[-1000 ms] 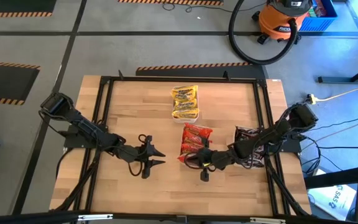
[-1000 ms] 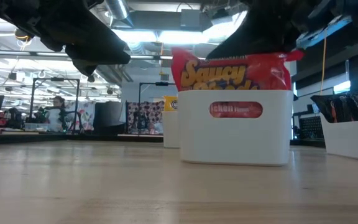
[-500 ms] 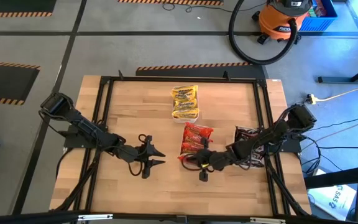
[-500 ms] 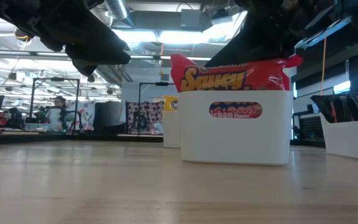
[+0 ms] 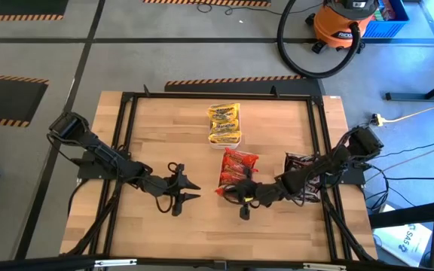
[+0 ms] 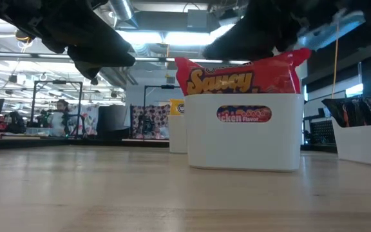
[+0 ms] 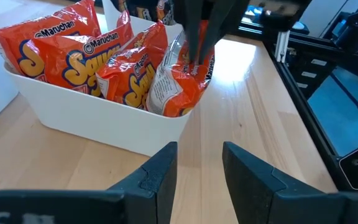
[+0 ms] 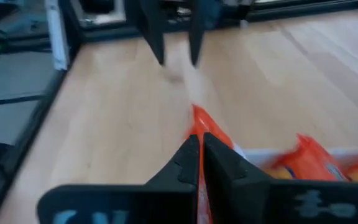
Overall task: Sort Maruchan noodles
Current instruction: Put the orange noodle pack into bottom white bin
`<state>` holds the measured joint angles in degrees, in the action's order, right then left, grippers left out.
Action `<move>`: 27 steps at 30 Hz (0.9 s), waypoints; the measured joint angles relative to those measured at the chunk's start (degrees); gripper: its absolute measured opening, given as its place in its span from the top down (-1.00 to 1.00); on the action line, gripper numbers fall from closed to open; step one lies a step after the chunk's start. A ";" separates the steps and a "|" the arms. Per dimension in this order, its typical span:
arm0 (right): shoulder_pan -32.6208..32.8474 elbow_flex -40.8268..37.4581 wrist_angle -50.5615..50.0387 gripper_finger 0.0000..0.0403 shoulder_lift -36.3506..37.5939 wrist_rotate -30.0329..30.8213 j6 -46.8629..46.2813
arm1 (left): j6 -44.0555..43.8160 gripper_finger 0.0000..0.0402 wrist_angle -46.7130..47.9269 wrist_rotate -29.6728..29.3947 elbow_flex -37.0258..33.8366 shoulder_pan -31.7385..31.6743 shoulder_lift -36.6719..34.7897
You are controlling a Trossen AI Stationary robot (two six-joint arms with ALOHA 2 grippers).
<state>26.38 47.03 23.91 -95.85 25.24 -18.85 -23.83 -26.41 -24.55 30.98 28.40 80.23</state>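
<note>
Over the middle white tray [image 5: 232,183], the right gripper [image 5: 241,197] is clenched on a red noodle packet [image 7: 180,79]; the left gripper [image 5: 181,188] hangs parted, empty.

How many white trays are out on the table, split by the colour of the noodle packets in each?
Yellow-packet tray: 1
Red-packet tray: 1
Dark-packet tray: 1
Total: 3 trays
</note>
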 joint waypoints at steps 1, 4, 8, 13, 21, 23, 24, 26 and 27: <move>0.45 -0.81 0.08 0.97 0.00 1.55 0.00 | -0.03 0.38 0.01 0.01 0.00 0.00 0.00; 1.78 -4.33 4.27 0.97 0.00 6.09 -0.21 | -0.07 0.38 0.04 0.01 0.00 0.00 0.00; 2.22 -10.33 14.53 0.97 0.07 6.71 -1.61 | -0.10 0.38 0.02 0.01 0.00 0.00 0.00; 2.16 -16.38 22.64 0.97 0.12 7.60 -1.92 | -0.24 0.38 -0.02 -0.01 0.00 0.00 0.00; 2.13 -18.09 22.02 0.97 0.17 8.11 -1.73 | -1.29 0.38 -0.15 -0.01 0.00 0.00 0.00; 2.09 -18.08 21.17 0.97 0.17 7.41 -1.69 | -1.29 0.38 -0.20 -0.01 0.00 0.00 0.00; 2.09 -18.07 20.41 0.97 0.17 7.23 -1.74 | -1.25 0.38 -0.20 -0.01 0.00 0.00 0.00; 2.09 -18.09 20.03 0.97 0.12 7.18 -1.81 | -1.22 0.38 -0.20 -0.01 0.00 0.00 0.00; 2.09 -17.96 19.94 0.97 0.11 7.12 -1.81 | -1.22 0.38 -0.20 -0.01 0.00 0.00 0.00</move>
<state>28.47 29.08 43.86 -95.74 32.36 -20.67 -25.06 -26.61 -24.56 30.98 28.40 80.23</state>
